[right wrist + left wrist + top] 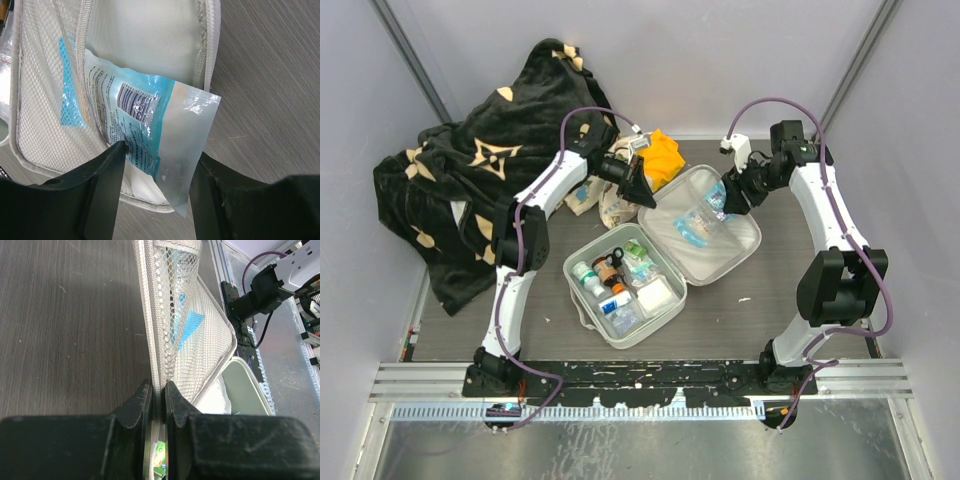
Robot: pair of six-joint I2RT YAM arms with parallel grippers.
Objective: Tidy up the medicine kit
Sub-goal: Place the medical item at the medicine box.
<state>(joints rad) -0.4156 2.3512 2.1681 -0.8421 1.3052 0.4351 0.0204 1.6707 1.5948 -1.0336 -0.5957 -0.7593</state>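
Observation:
The medicine kit [572, 285] lies open mid-table, its base packed with small bottles and boxes. Its lid [720, 258] is folded back to the right. My left gripper [645, 197] [158, 385] is shut on the lid's white zip edge [148, 315], beside the mesh pocket [202, 335]. A blue-and-clear packet [150, 120] [698, 222] sits half inside that mesh pocket [42, 100], its lower end sticking out. My right gripper [728, 205] [160, 150] stands open with its fingers on either side of the packet's free end, the jaws not pressing it.
A black blanket with tan motifs [470, 180] is heaped at the back left. An orange object [665, 155] and floral cloth [610, 208] lie behind the kit near the left gripper. Grey walls close in the table on three sides.

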